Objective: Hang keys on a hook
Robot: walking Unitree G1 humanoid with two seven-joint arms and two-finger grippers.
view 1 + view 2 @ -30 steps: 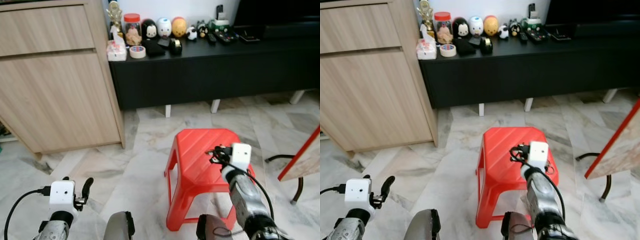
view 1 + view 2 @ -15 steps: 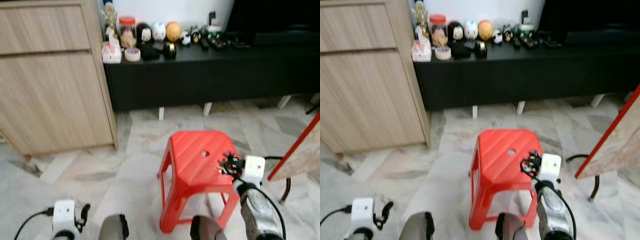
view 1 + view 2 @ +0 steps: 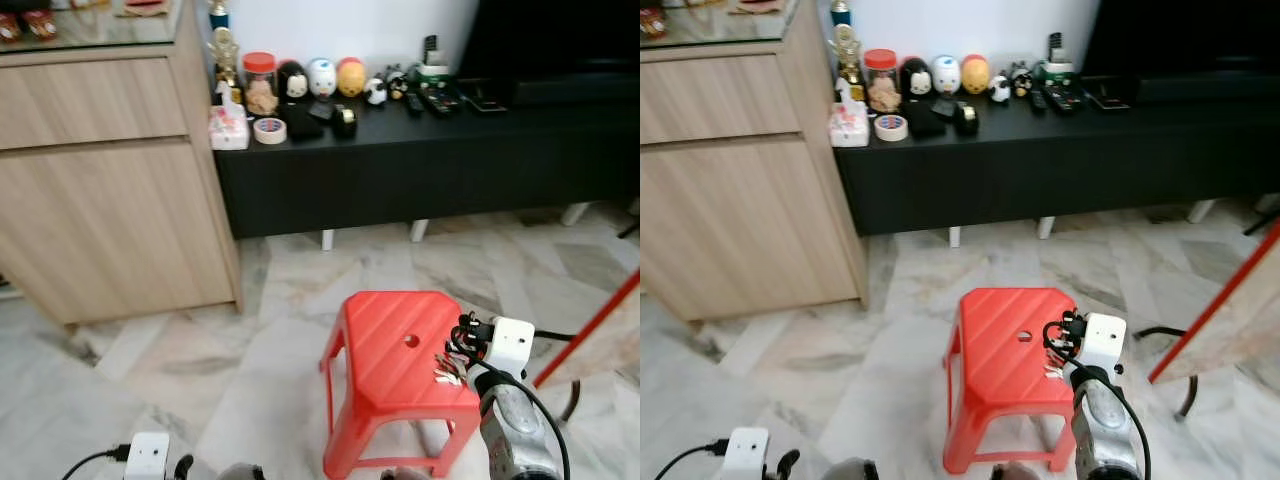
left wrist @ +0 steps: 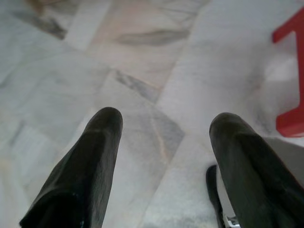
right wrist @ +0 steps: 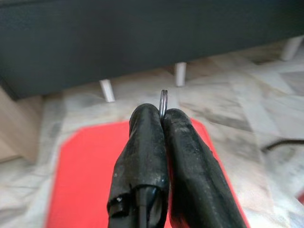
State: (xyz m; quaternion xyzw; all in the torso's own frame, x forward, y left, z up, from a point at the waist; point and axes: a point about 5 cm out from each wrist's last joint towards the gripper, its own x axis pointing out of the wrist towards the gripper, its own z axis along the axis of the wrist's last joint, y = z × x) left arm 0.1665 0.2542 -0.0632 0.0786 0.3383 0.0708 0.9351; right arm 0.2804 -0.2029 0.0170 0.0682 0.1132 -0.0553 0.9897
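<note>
My right gripper (image 5: 161,114) is shut on a metal key ring (image 5: 163,102) that pokes up between the two black fingertips. In the left eye view the same gripper (image 3: 463,334) hovers over the right side of a red plastic stool (image 3: 390,360). The keys (image 3: 449,369) dangle from it just above the seat. My left gripper (image 4: 164,123) hangs low over the marble floor, open with nothing between its fingers.
A long black console (image 3: 430,150) carrying figurines, a jar and a tape roll stands against the back wall. A wooden cabinet (image 3: 100,190) is at the left. A red-edged board (image 3: 600,320) leans at the right. Marble floor (image 3: 280,300) lies open between stool and cabinet.
The camera has shifted, so the cabinet top shows now. The right gripper stays over the stool's right side with the keys. The left arm has dropped lower in the picture.
</note>
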